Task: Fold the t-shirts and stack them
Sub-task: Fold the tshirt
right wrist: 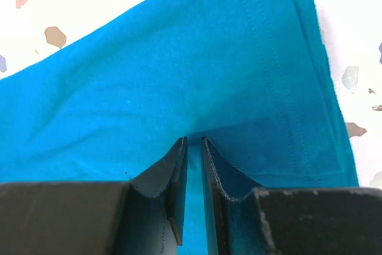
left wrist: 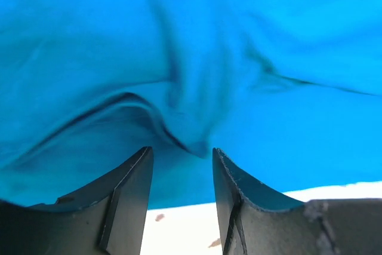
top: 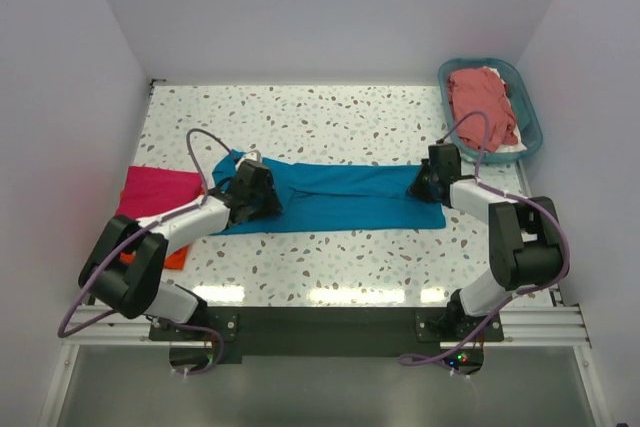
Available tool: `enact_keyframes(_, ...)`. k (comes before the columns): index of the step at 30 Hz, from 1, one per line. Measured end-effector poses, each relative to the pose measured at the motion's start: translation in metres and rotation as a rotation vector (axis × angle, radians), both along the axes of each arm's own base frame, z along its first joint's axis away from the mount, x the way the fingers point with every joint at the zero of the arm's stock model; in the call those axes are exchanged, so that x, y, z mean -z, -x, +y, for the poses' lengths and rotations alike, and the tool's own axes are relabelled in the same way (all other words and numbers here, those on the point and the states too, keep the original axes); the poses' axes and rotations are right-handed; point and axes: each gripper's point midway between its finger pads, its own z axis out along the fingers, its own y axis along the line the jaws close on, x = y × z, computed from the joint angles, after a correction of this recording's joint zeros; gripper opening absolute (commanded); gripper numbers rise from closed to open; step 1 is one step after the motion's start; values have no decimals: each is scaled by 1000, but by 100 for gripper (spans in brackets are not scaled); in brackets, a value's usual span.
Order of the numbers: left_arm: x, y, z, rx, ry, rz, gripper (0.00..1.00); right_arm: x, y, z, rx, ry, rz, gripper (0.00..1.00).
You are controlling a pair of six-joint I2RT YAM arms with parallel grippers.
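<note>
The teal blue t-shirt [top: 340, 197] lies in a long band across the middle of the table. My left gripper [top: 268, 193] is at its left end. In the left wrist view it [left wrist: 182, 150] is open, low over the cloth [left wrist: 239, 58], with a small ridge of fabric just ahead of its tips. My right gripper [top: 419, 184] is at the shirt's right end, near the hem. In the right wrist view it [right wrist: 194, 140] is slightly open over the teal cloth [right wrist: 179, 70]. A hot pink t-shirt [top: 155, 192] lies folded at the left on an orange one [top: 176, 258]. The salmon-red t-shirt [top: 483, 102] is in the basket.
The teal plastic basket [top: 529, 107] stands at the back right corner, with some white cloth under the salmon-red shirt. White walls close in the table at the back and both sides. The speckled tabletop [top: 330, 112] shows behind and in front of the teal shirt.
</note>
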Motion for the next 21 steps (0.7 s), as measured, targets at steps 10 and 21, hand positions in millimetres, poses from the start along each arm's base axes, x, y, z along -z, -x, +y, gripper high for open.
enact_keyframes(10, -65, -13, -10, 35, 105, -187, 22, -14, -10, -6, 8, 43, -6, 20)
enact_keyframes(21, -30, -58, 44, -194, -37, -91, 5, -15, -23, -5, -3, 51, 2, 20)
